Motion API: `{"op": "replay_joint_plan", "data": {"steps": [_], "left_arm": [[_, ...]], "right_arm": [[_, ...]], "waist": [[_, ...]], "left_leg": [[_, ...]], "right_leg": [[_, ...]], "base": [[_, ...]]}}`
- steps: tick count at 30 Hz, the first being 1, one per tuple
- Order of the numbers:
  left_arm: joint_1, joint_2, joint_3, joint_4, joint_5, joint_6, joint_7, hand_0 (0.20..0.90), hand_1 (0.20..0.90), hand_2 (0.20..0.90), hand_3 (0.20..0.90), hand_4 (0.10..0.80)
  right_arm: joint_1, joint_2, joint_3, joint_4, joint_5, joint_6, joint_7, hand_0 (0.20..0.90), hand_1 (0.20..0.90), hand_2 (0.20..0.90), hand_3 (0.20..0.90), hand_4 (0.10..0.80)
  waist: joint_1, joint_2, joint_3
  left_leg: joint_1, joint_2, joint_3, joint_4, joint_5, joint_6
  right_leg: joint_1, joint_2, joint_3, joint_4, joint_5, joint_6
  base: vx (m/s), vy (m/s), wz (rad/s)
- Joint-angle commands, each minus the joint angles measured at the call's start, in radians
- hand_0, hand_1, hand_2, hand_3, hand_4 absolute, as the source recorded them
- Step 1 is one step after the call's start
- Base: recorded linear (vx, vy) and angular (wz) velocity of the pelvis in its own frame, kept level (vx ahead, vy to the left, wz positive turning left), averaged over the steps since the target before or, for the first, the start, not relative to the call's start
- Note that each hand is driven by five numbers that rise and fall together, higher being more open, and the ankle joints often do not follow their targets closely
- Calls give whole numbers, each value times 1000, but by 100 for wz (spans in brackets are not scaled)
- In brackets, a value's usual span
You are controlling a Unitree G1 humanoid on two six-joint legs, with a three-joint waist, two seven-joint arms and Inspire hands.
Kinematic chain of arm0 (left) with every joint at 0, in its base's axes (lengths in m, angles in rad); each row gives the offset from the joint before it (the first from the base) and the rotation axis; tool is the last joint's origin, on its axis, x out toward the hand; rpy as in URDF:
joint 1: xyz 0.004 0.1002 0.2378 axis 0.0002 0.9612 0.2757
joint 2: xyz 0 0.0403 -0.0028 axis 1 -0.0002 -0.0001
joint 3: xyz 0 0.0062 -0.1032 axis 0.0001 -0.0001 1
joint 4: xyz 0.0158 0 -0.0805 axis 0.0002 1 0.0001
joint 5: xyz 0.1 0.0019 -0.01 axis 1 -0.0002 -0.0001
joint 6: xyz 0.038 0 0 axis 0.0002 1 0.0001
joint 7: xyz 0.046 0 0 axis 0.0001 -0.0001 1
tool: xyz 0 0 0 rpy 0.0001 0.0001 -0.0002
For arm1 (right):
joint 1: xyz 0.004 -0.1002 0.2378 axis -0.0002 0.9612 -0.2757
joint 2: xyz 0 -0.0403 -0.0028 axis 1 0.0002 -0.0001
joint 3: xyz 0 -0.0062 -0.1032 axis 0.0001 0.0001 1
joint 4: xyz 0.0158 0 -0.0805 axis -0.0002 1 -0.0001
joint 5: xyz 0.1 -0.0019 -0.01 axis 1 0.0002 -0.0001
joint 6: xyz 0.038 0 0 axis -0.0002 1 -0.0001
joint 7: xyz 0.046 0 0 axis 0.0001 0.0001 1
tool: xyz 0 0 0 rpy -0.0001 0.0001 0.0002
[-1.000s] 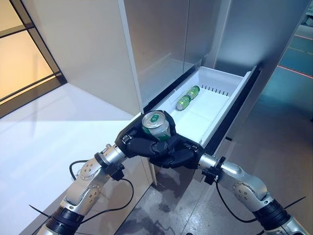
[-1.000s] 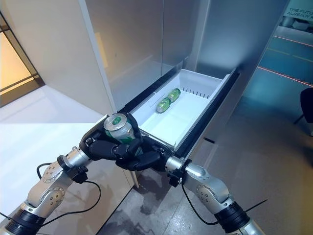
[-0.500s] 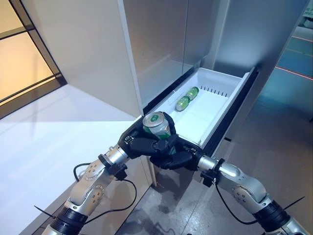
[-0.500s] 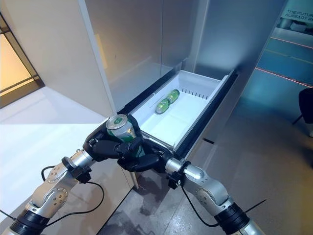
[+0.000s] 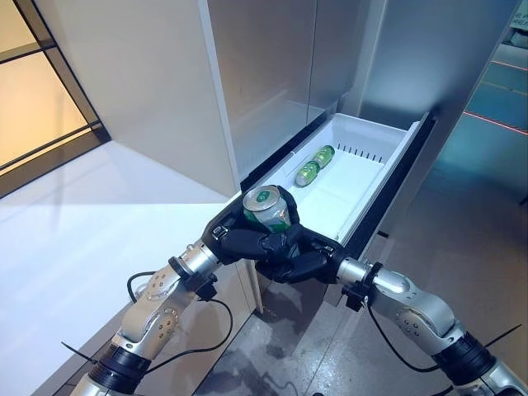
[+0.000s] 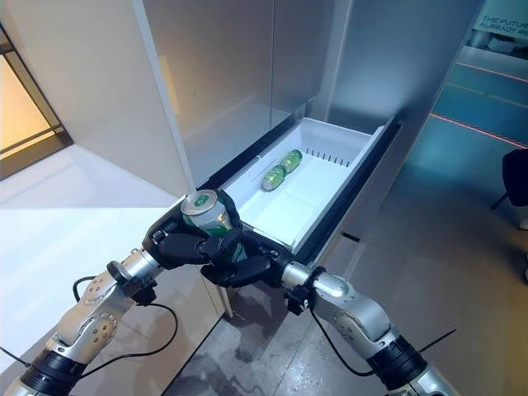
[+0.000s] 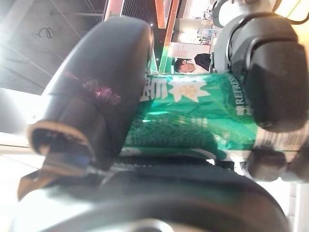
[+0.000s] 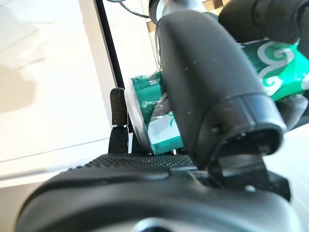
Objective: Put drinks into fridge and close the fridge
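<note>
I hold a green drink can [image 5: 264,206] upright with both hands just before the near left corner of the open white fridge drawer [image 5: 402,153]. My left hand [image 5: 239,241] is curled round the can's side. My right hand [image 5: 301,262] wraps it from below and the right. The left wrist view shows the can [image 7: 193,116] between thumb and fingers, and the right wrist view shows the can [image 8: 149,128] behind the thumb. Two more green cans [image 5: 325,156] [image 5: 308,173] lie end to end along the drawer's left wall.
The grey fridge front [image 5: 264,74] rises above the drawer. A white counter [image 5: 82,223] spreads to the left. The drawer's right half has a bare white floor [image 5: 351,190]. Grey floor lies below and to the right.
Both hands have carried the can slightly forward and to the right, toward the drawer. The cans in the drawer have not moved.
</note>
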Motion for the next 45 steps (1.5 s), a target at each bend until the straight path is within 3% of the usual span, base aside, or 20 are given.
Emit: {"op": "replay_joint_plan", "data": {"steps": [1,2,3,4,5,6,7,12,19,30,35,45], "left_arm": [[-206,-56,-105,-89,-42,-105,-50,335,335,335,241,141],[-212,-52,-107,-86,-36,-110,-50,338,338,338,244,144],[-213,-50,-107,-86,-34,-111,-49,408,408,408,326,226],[-216,-47,-108,-85,-31,-115,-46,540,540,540,480,380],[-221,-44,-111,-83,-27,-120,-43,714,714,714,683,583],[-224,-41,-110,-81,-27,-122,-44,773,773,773,752,652],[-227,-38,-110,-80,-25,-126,-43,900,900,900,900,800],[-233,-33,-102,-79,-3,-152,-15,900,900,900,900,800],[-248,12,-63,-68,152,-284,117,900,900,900,900,800],[-274,26,12,-50,272,-391,332,900,900,900,900,800],[-288,28,37,-12,294,-376,393,900,900,900,900,800],[-297,20,22,63,248,-296,370,900,900,900,900,800]], "right_arm": [[-248,68,-52,-105,9,-46,-52,300,300,300,200,100],[-250,67,-54,-98,9,-42,-57,300,300,300,200,100],[-250,66,-55,-97,9,-41,-59,300,300,300,200,100],[-250,66,-56,-97,10,-39,-63,300,300,300,200,100],[-251,66,-58,-95,8,-37,-70,300,300,300,200,100],[-254,64,-60,-93,7,-39,-75,300,300,300,200,100],[-256,62,-63,-90,6,-40,-81,300,300,300,200,100],[-259,61,-75,-80,2,-40,-106,300,300,300,200,100],[-292,46,-111,-48,-47,-57,-175,300,300,300,200,100],[-403,22,-179,39,-117,-84,-302,300,300,300,200,100],[-471,6,-219,122,-154,-128,-378,300,300,300,200,100],[-590,-47,-224,325,-109,-196,-463,300,300,300,200,100]], "waist": [[-21,-34,-62],[-21,-35,-61],[-21,-35,-60],[-21,-35,-60],[-20,-36,-59],[-19,-36,-59],[-19,-36,-60],[-19,-37,-59],[-8,-40,-59],[12,-47,-63],[26,-52,-64],[57,-56,-60]], "left_leg": [[-23,-59,-24,43,-64,23],[-23,-59,-26,44,-64,23],[-23,-59,-27,44,-64,23],[-23,-59,-28,44,-64,23],[-23,-59,-30,44,-64,23],[-23,-58,-31,44,-64,23],[-23,-58,-32,44,-65,23],[-22,-57,-35,45,-65,22],[-21,-56,-42,43,-62,18],[-28,-54,-60,39,-57,9],[-32,-56,-72,42,-58,7],[-34,-59,-94,48,-57,4]], "right_leg": [[-19,34,28,95,-102,21],[-17,34,27,97,-103,21],[-17,34,27,98,-104,20],[-17,35,26,99,-105,20],[-16,35,25,101,-106,19],[-16,35,24,102,-108,19],[-16,35,23,104,-110,18],[-15,37,21,109,-113,16],[-9,37,9,105,-114,14],[-6,38,-4,99,-115,10],[-4,37,-15,102,-120,7],[5,33,-46,115,-136,1]], "base": [[0,0,0],[0,0,0],[0,0,0],[0,0,0],[0,0,0],[0,0,0],[0,0,0],[0,0,0],[0,0,0],[2,-4,4],[13,2,7],[14,11,11]]}}
